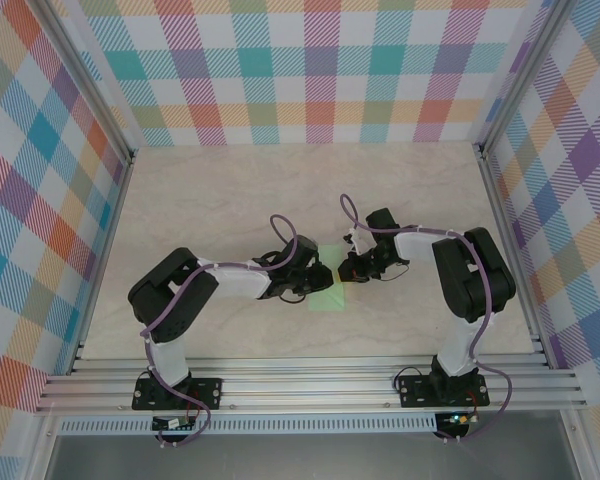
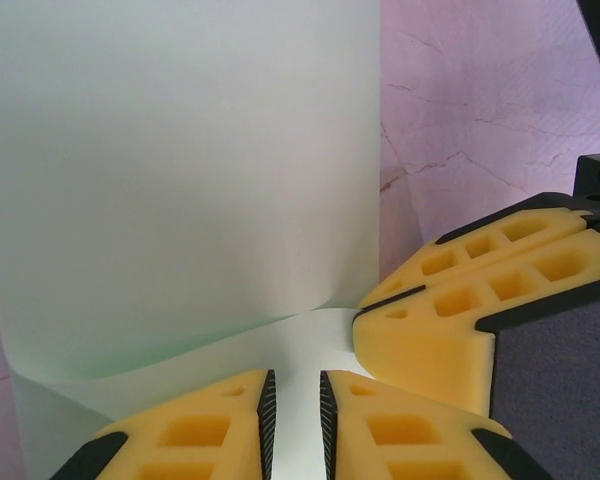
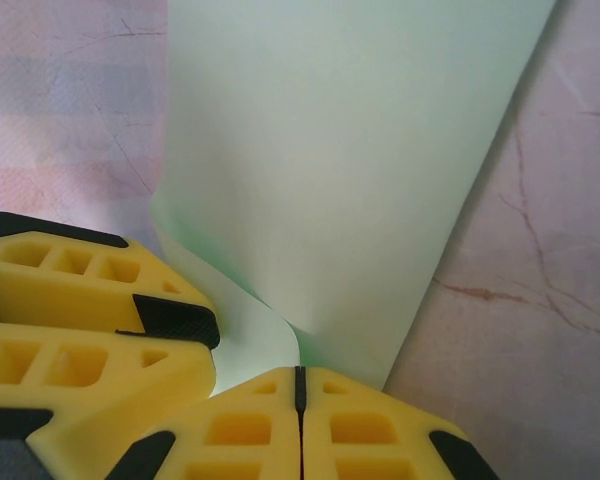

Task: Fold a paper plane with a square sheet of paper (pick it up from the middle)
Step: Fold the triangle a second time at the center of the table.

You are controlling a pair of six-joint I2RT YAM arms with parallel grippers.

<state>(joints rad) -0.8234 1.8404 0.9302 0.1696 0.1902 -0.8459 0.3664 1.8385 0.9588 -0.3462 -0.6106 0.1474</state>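
paper (image 1: 329, 285) at the middle of the table (image 1: 230, 190), one flap curled upright — left gripper (image 2: 297, 388) jaws narrowly apart over its edge; right gripper (image 3: 300, 372) jaws closed, tips touching the curl

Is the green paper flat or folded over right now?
Folded over loosely: the paper curves back on itself in a soft bend, uncreased.

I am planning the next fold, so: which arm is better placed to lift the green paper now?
Right, probably. The right fingers are shut at the curled edge of the mint-green paper sheet and seem to pinch it; the left fingers stand slightly apart over the paper.
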